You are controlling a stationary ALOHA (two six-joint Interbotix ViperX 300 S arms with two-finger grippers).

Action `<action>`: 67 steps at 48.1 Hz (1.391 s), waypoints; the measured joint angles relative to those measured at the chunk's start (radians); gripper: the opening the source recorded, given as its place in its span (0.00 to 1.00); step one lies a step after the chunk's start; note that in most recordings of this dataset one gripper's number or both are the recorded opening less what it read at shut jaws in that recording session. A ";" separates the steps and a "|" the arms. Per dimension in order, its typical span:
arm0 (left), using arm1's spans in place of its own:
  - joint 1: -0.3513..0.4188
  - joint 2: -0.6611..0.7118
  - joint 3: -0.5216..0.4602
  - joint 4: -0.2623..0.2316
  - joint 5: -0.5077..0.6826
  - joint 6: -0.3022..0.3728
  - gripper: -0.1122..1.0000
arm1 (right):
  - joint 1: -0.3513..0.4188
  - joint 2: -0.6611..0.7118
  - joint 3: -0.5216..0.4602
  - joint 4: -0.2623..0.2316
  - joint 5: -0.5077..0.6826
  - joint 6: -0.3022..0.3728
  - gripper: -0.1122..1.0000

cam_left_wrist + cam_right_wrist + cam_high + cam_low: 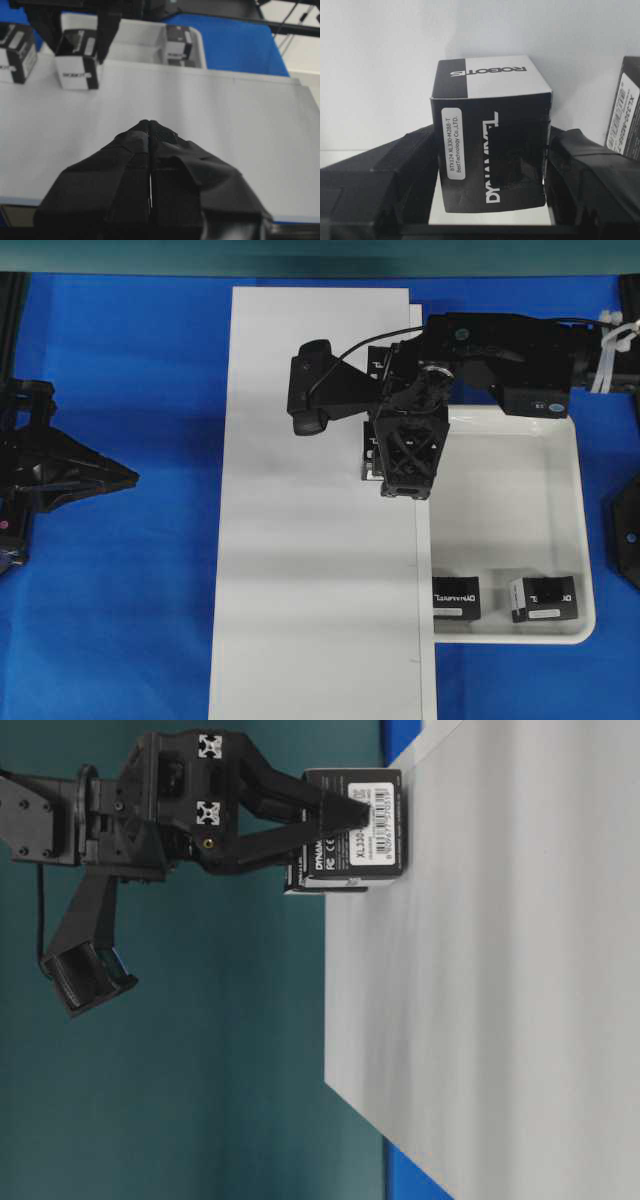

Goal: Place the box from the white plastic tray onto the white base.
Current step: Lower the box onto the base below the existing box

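— What are the right fingers (492, 165) doing?

— They're partly spread and clamped on the box (492, 150), one finger on each side face. From the right wrist view the box sits square between them, its lettered face toward the camera and a white-and-black top panel above.

— And the arm?

— In the overhead view it reaches in from the right, over the far end of the white plastic tray (560, 530), with the wrist bent so the fingers point down at the right edge of the white base (320, 540). From the table-level view the held box (360, 825) looks to be right at the board's surface; I can't tell if it's touching or just above. A second box (625, 110) stands just beside it on the base.

— So where is the task's box, exactly?

— In the grip, over the base near its right edge, toward the far half, not in the tray.

— Anything left in the tray?

— Two more boxes (458, 595) at its near end, side by side, well apart from the fingers.

— The left side?

— The left fingers (150, 131) are pressed together, tips meeting, holding nothing. That arm hangs at the left of the blue desk (120, 590), off the base, pointing across it.
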 measured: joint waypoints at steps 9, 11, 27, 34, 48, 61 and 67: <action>-0.002 0.002 -0.002 0.000 0.000 0.002 0.04 | 0.000 0.006 0.000 0.000 -0.002 -0.006 0.65; -0.002 0.002 -0.002 0.002 0.000 0.000 0.04 | 0.000 0.006 0.000 0.000 -0.002 -0.006 0.65; -0.003 0.002 -0.002 0.000 -0.002 0.000 0.04 | 0.003 0.005 0.011 0.000 -0.003 -0.008 0.65; -0.003 0.002 -0.002 0.000 0.000 0.000 0.04 | 0.003 0.005 0.012 0.000 -0.003 -0.008 0.65; -0.003 0.002 -0.002 0.000 0.000 0.000 0.04 | 0.003 0.005 0.015 0.000 -0.003 -0.002 0.65; -0.003 0.002 -0.002 0.000 0.005 0.000 0.04 | 0.003 0.005 0.017 0.002 -0.008 0.003 0.65; -0.003 0.002 -0.002 0.000 0.012 0.000 0.04 | 0.003 0.006 0.021 0.000 -0.028 0.006 0.79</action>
